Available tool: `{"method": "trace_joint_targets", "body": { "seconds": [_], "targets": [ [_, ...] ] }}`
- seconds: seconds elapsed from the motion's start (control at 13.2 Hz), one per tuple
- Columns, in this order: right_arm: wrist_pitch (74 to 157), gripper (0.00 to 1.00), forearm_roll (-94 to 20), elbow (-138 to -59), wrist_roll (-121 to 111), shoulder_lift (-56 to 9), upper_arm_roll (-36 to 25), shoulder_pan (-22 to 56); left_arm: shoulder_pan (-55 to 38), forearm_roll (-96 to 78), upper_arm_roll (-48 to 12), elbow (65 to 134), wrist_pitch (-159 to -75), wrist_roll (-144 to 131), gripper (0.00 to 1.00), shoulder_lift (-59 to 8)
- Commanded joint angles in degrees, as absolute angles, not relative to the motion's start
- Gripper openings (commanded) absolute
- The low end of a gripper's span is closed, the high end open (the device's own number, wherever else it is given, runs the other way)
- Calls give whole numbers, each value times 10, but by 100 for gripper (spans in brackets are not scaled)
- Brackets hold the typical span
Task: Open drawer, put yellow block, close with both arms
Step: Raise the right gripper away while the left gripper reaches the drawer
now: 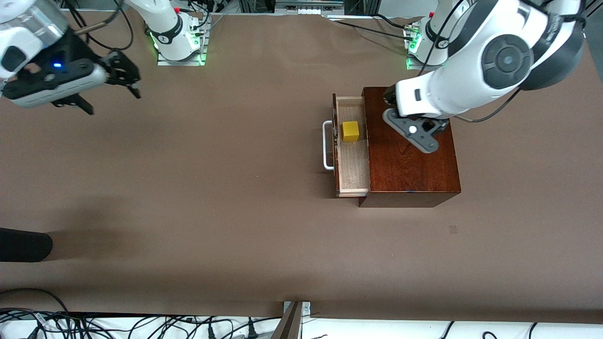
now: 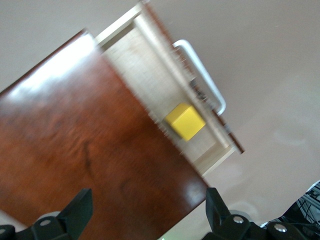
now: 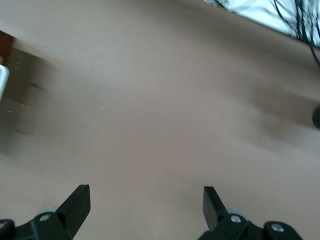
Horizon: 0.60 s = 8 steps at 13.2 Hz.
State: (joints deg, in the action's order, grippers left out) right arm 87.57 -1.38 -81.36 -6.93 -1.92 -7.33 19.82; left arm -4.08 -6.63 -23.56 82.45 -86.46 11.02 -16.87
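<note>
One block: the yellow block (image 1: 350, 131) lies inside the drawer (image 1: 352, 169), on its pale floor toward the end farther from the front camera, so the placing step looks done.
Drawer: pulled out of the dark wooden box (image 1: 414, 169) toward the right arm's end of the table; the tray floor nearer the camera is bare, and the block sits just beside the drawer front.
Handle: the white loop handle (image 1: 328, 145) stands off the drawer front, free of any gripper; I judge a push on it or on the front would shut the tray.
Left gripper: the left gripper (image 2: 147, 212) hangs over the top of the wooden box, its two fingers spread wide with nothing between them; it seems placed there to steady the box or get ready for closing.
Right gripper: the right gripper (image 1: 110, 87) is up over the bare table (image 1: 226, 197) at the right arm's end, well apart from the drawer, fingers spread and empty; the right arm is on the move.
Remaining: closing the drawer, by my reading.
</note>
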Motion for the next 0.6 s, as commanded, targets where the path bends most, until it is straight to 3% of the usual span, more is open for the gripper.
{"method": "trace_joint_targets", "body": {
  "seconds": [0.0, 0.53],
  "targets": [
    [938, 100, -22, -964, -60, 59, -111, 195, -95, -68, -236, 754, -877, 133, 100, -228],
    [935, 100, -15, -958, -60, 52, -150, 194, -229, -8, -235, 759, -1025, 275, 100, -295]
  ]
}}
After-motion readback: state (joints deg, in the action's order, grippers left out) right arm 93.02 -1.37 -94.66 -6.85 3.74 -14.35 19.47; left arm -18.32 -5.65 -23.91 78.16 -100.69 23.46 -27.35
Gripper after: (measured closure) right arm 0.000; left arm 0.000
